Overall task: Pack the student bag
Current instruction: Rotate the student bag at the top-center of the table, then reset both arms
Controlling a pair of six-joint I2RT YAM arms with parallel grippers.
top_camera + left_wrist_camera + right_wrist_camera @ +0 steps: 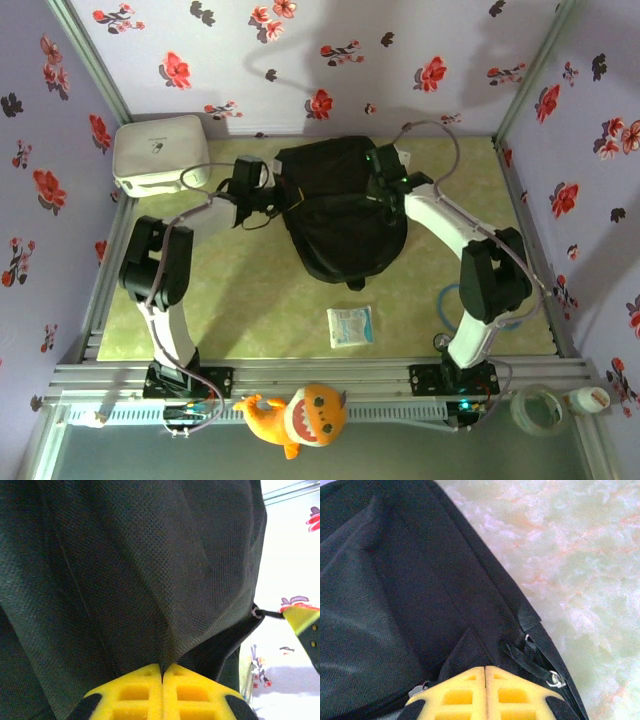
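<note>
Left hand (162, 672) and right hand (485, 672) each pinch fabric of the student bag (340, 215), fingers together. It lies far-centre on the worktop (250, 300), long axis near-to-far, rounded end nearest the bases; arms bend inward to its far corners.

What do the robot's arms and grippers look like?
The left arm and right arm are made of white tube-like links with chunky black joints, and thin grey cables loop alongside them. The left gripper and right gripper have bright yellow fingers with square pockets, set on black mounts.
</note>
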